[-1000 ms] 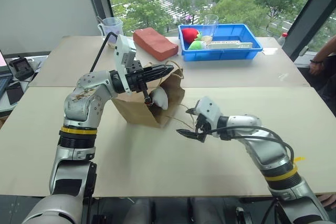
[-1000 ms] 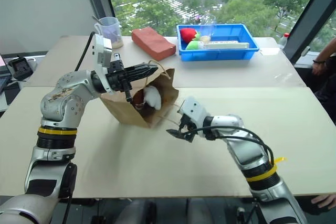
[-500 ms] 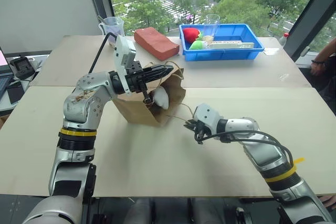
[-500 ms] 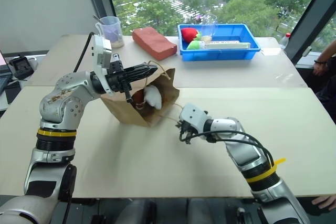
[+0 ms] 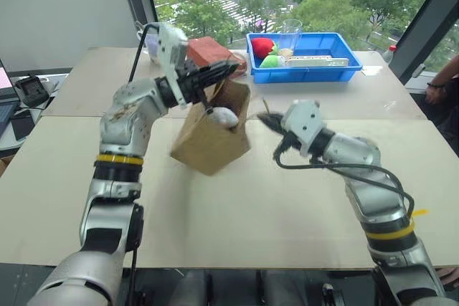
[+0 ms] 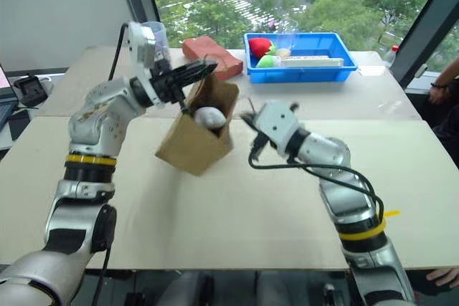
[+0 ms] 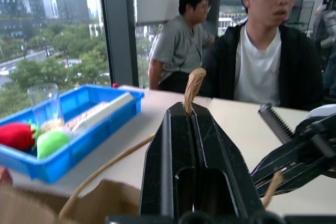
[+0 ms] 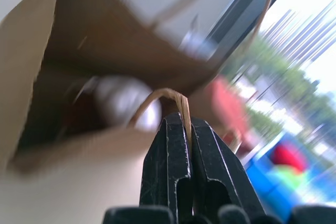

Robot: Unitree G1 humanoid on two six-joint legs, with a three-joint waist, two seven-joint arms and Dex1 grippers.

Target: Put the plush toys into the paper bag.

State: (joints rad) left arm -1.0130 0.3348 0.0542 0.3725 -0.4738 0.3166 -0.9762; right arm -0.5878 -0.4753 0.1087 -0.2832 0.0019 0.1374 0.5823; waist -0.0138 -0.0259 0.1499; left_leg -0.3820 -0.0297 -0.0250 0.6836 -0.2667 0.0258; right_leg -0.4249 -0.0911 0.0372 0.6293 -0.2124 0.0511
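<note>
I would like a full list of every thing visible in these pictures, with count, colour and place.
paper bag: one, brown, table middle, held up by both handles
plush toy: one visible, white, inside bag
brick-like block: one, reddish-brown, behind bag
tray: one, blue, far side of table; holds red and green round objects and a clear cup
measuring cup: one, clear, far left
left hand: shut on a bag handle
right hand: shut on the other handle
</note>
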